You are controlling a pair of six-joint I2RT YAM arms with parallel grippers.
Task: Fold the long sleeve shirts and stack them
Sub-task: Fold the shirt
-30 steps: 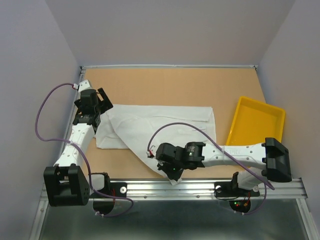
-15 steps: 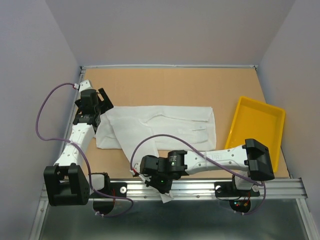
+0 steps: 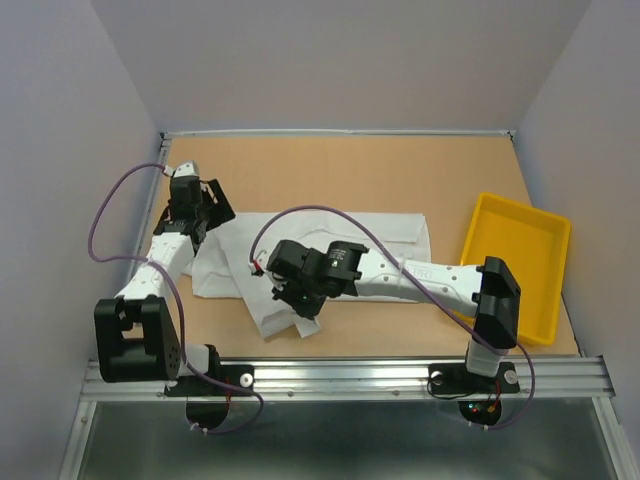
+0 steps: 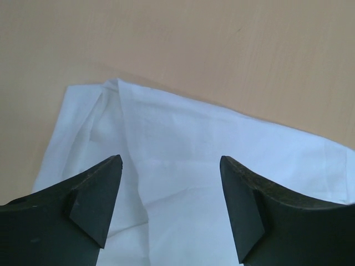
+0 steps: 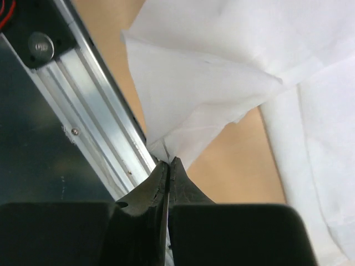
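The right gripper [image 5: 168, 162] had its two fingers pressed tightly together on a corner of the white shirt [image 5: 211, 83], and the cloth fanned out from that pinch in a raised, tent-like fold. In the right wrist view, the aluminium rail [image 5: 94, 122] at the table's near edge ran just to the left of the fingertips. Bare table [image 5: 244, 160] showed beneath the lifted fabric to their right, and more of the shirt lay flat beyond that.

The left gripper [image 4: 171, 166] stood with its fingers spread wide and nothing between them, poised over one end of the shirt [image 4: 183, 138]. White cloth filled the space below and ahead of the jaws, and the garment's edge and tan tabletop lay farther ahead. Whether the fingertips touched the fabric could not be told.

From the top camera, the shirt [image 3: 390, 235] stretched across the table between the two grippers. A yellow tray [image 3: 510, 245] sat well to the right of the right gripper [image 3: 297, 312], near that arm's base.
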